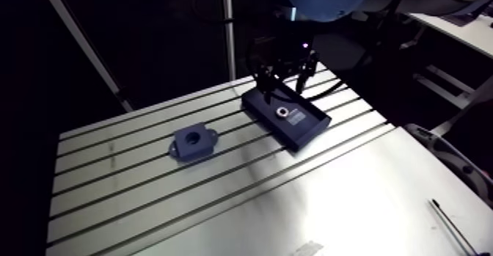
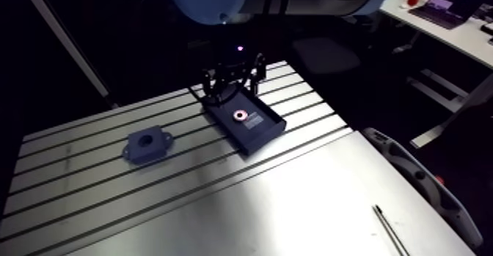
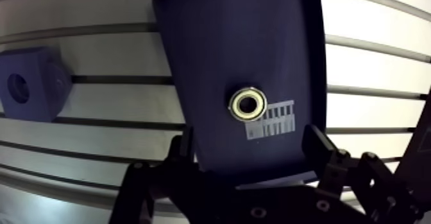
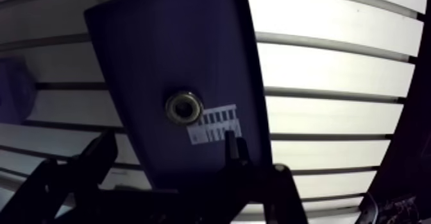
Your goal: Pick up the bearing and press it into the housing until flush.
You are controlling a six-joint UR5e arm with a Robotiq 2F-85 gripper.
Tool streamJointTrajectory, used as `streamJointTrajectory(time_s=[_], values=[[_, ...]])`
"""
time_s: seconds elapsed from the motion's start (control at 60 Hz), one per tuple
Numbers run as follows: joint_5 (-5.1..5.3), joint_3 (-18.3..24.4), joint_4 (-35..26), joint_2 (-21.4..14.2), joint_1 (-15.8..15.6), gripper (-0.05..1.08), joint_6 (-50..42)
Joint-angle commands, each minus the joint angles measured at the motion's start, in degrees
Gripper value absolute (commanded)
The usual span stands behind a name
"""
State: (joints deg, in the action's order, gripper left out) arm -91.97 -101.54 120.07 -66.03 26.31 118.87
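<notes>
Your pincer hangs over one end of the dark tray with its 2 fingers spread wide and nothing between them, so the pick-up looks like the step in hand. The bearing lies flat on the tray, ahead of the fingers rather than between them, just beside a white barcode label. The housing sits well apart on the slotted counter, its bore showing on top. Bring the pincer forward until the ring sits midway between the fingers, and only then descend. Come straight down, stop short of the tray floor, and close across the outer ring's full diameter so it lifts level; a tilted grip would likely cock it in the bore. Mind the tray's rim, because the fingers' spread looks about as wide as the tray.
</notes>
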Motion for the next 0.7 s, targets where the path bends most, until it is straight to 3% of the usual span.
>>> streamJointTrajectory(time_s=[0.017,0.083,0.7], values=[[-0.36,0.1,0.4,1.7,0.0,0.2,-0.5],[-0.43,0.0,0.9,2.0,0.0,0.25,-0.7],[-0.53,-0.2,2.7,2.8,-0.1,0.34,-0.9]])
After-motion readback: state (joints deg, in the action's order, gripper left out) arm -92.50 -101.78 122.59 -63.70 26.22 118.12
